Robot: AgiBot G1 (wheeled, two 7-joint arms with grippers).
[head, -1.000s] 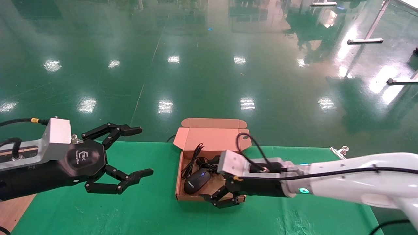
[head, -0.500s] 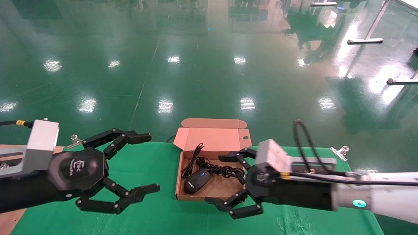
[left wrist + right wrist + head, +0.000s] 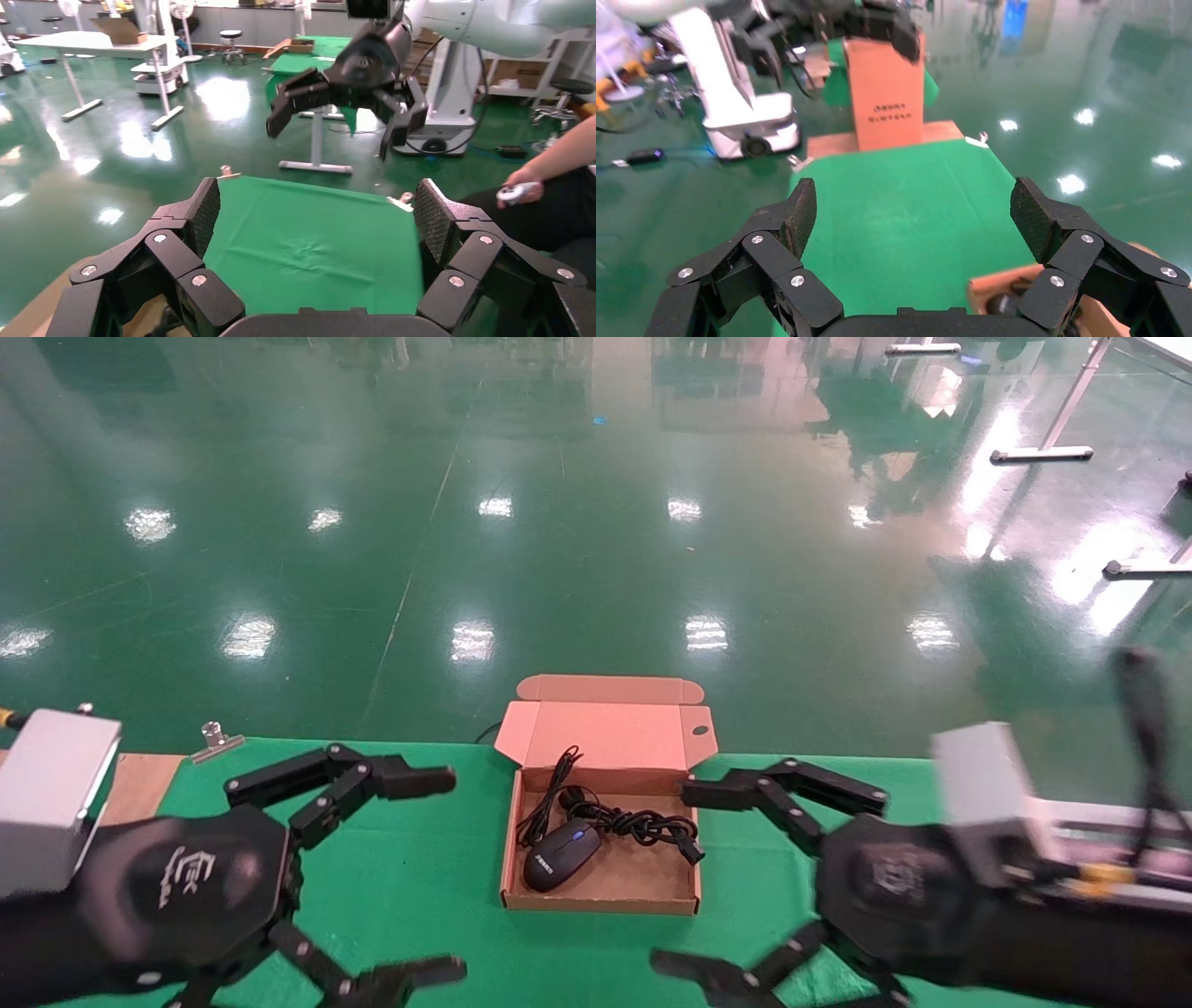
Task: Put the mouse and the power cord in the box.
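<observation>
Illumination is bright and even, supplied from overhead. The glossy green floor point(image 3: 596, 523) carries rows of white specular reflections and a broad glare patch toward the far right. Shadows on the green table cover point(image 3: 438, 896) are soft and faint. The right gripper point(image 3: 684, 877) and its arm show strong motion blur in the head view; the box point(image 3: 601, 896) is sharp.
</observation>
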